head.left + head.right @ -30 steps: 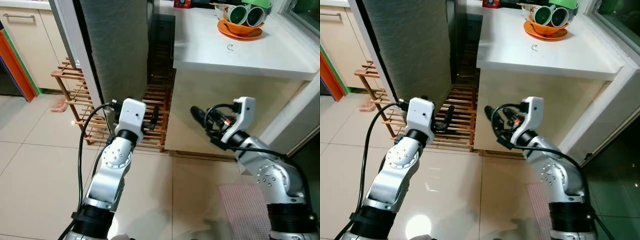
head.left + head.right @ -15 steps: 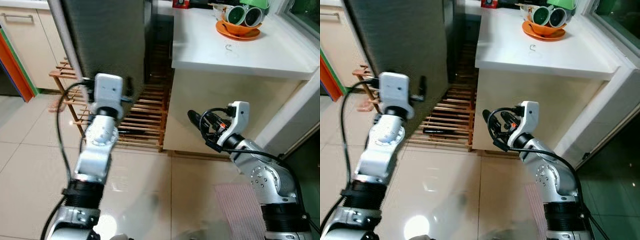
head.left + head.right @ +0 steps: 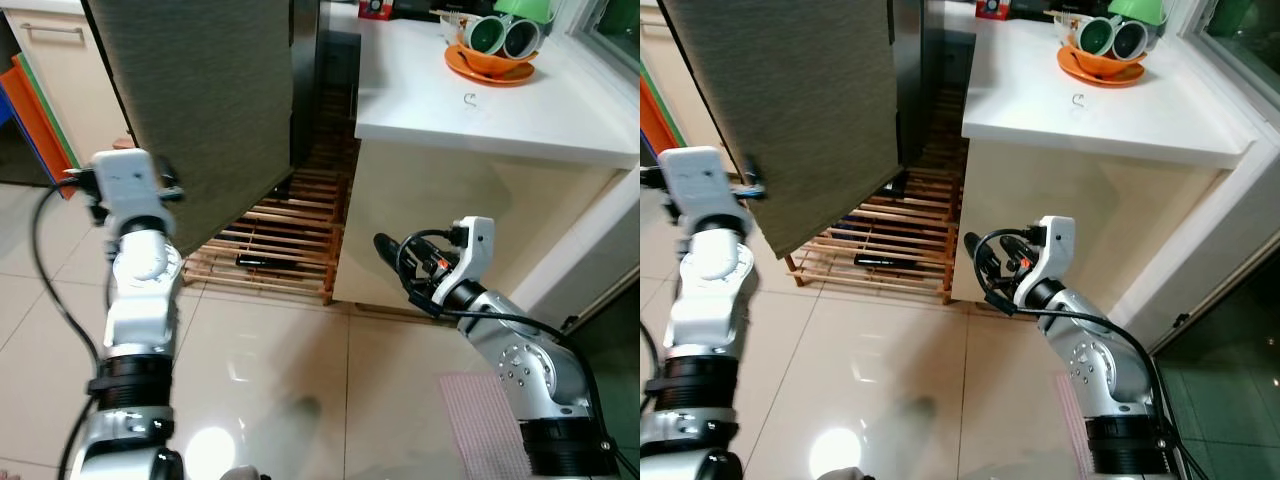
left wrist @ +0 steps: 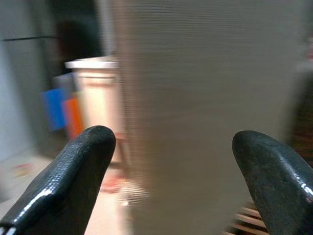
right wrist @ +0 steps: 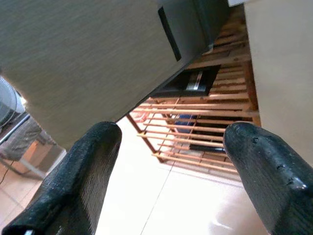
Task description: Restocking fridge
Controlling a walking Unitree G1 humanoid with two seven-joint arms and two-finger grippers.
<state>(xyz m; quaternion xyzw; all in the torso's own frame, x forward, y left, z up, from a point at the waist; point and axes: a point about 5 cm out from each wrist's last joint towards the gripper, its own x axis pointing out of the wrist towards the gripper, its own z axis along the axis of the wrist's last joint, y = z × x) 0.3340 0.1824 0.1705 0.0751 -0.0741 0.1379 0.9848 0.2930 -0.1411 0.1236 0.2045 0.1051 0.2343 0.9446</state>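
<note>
Your left gripper (image 4: pixel 171 161) is spread wide right at the grey fridge door (image 3: pixel 210 100), which stands beside the white desk (image 3: pixel 560 110). Your right gripper (image 5: pixel 171 166) hangs released and empty near the wooden rack (image 3: pixel 285 255).

Grey textured fridge door (image 3: pixel 205 110), ajar

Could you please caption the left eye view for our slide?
Left claw at the grey fridge door's edge; right claw waits open.
</note>
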